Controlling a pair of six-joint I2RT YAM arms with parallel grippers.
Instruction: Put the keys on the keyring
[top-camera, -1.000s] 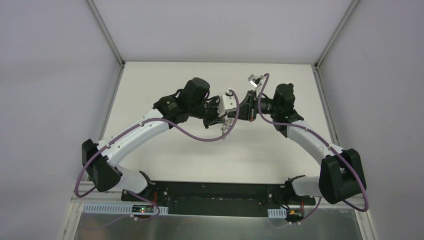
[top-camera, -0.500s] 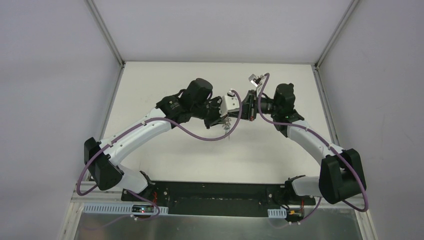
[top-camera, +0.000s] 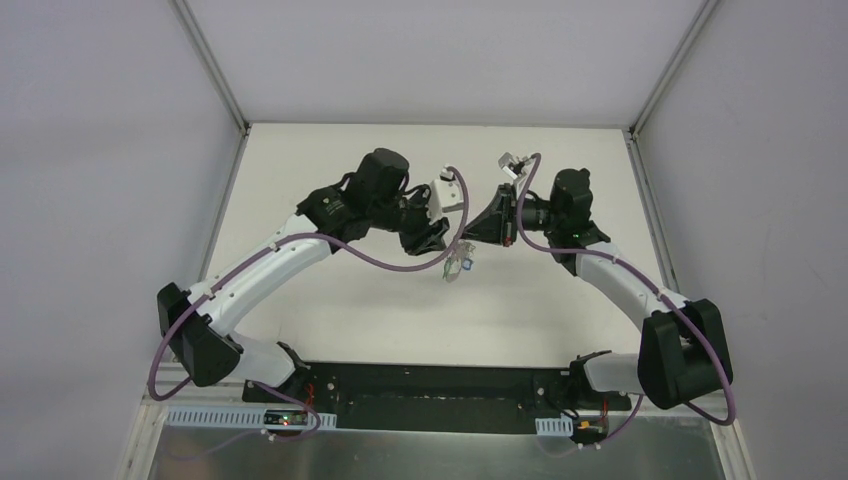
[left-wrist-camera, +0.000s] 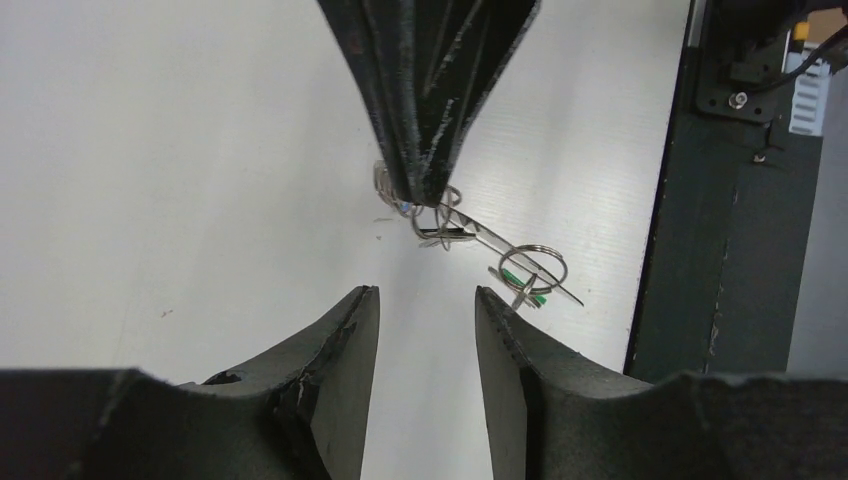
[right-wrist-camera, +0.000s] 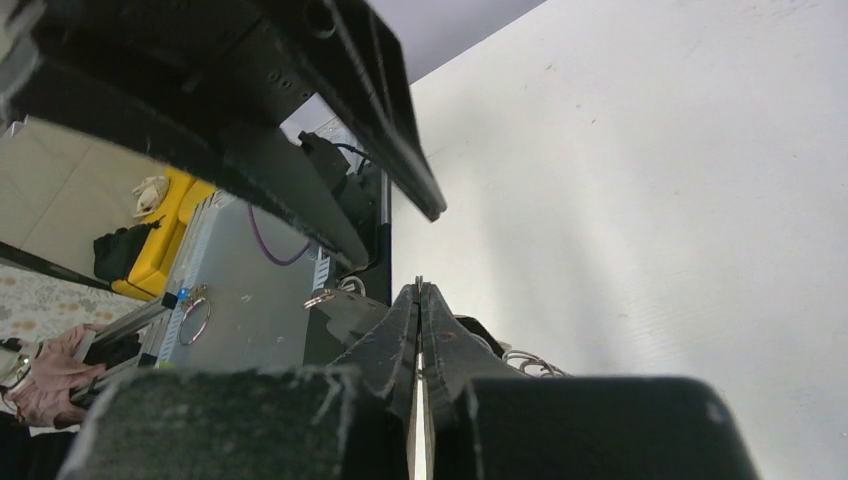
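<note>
Basically both arms stretch inward over the tabletop (top-camera: 330, 300): right tool (left-wrist-camera: 412, 190) pinched shut on the dangling keyring (top-camera: 459, 260), left tool (left-wrist-camera: 425, 297) partly open, empty, just beside it.

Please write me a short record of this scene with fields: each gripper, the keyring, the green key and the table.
left gripper: jaws open, nothing between them
right gripper: jaws shut on the keyring
keyring: chain of metal rings hanging from the right gripper's tip
green key: at the end ring, farthest from the grip
table: white
</note>
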